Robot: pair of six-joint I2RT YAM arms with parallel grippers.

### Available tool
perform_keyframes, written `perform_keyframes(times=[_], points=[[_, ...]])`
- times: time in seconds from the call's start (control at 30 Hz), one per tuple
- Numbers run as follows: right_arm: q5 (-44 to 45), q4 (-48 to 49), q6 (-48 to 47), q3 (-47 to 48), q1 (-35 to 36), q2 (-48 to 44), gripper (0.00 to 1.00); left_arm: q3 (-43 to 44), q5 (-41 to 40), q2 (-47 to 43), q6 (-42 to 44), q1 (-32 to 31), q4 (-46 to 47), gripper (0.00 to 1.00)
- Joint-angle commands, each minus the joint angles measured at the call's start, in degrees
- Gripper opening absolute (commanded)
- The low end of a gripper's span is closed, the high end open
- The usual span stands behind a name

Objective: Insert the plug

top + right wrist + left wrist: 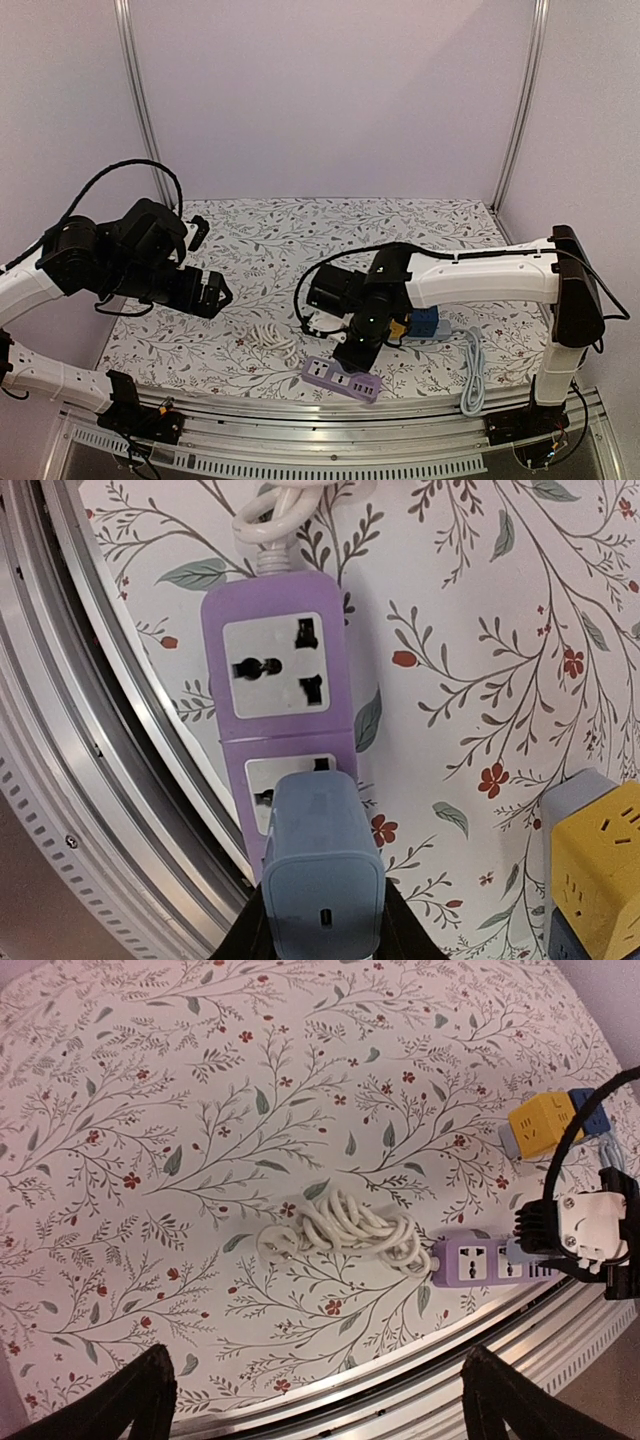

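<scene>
A purple power strip (342, 380) lies near the table's front edge, its white cord (270, 335) coiled to its left. It also shows in the left wrist view (480, 1260) and the right wrist view (275, 700). My right gripper (322, 920) is shut on a grey-blue plug adapter (320, 865) and holds it over the strip's second socket (290, 775); whether its pins are in the socket is hidden. The first socket (275, 665) is free. My left gripper (318, 1400) is open and empty, above the front edge left of the cord (345, 1230).
A yellow and blue cube adapter (425, 325) lies right of the strip, with a pale blue cable (472, 375) beside it; the cube also shows in the right wrist view (595, 870). The metal table rail (320, 415) runs just in front of the strip.
</scene>
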Motion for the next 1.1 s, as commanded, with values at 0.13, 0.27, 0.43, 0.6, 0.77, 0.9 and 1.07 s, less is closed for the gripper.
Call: perform_keyframes(times=[0.13,0.27,0.43,0.6,0.77,0.9,1.07], points=[[5.6,2.3,1.9,-0.9,0.7,-1.3,0.00,-0.4,-0.4,-1.0,-0.7,0.7,-1.2,0.99],[7.1,3.2,2.2,-1.2,0.7,-1.4,0.00,-0.9,-0.2,-1.5,-1.1,0.7,-1.2,1.00],[6.7,3.1,2.2,-1.3,0.7,-1.4,0.00,-1.4,-0.1,-2.3,-1.6,0.7,-1.2,1.00],[5.3,2.9,2.4,-2.0,0.9,-1.5,0.00,-1.8,0.0,-3.1,-1.9,0.6,-1.2,1.00],[6.7,1.6,2.1,-2.5,2.3,-0.2,0.00,-1.9,0.1,-3.3,-2.2,0.7,-1.2,1.00],[7.8,1.4,3.3,-2.7,3.2,0.7,0.00,-1.8,0.1,-3.3,-2.1,0.7,-1.2,0.99],[8.7,2.2,4.9,-3.2,3.9,1.2,0.00,-1.7,0.1,-3.3,-2.5,0.6,-1.2,1.00]])
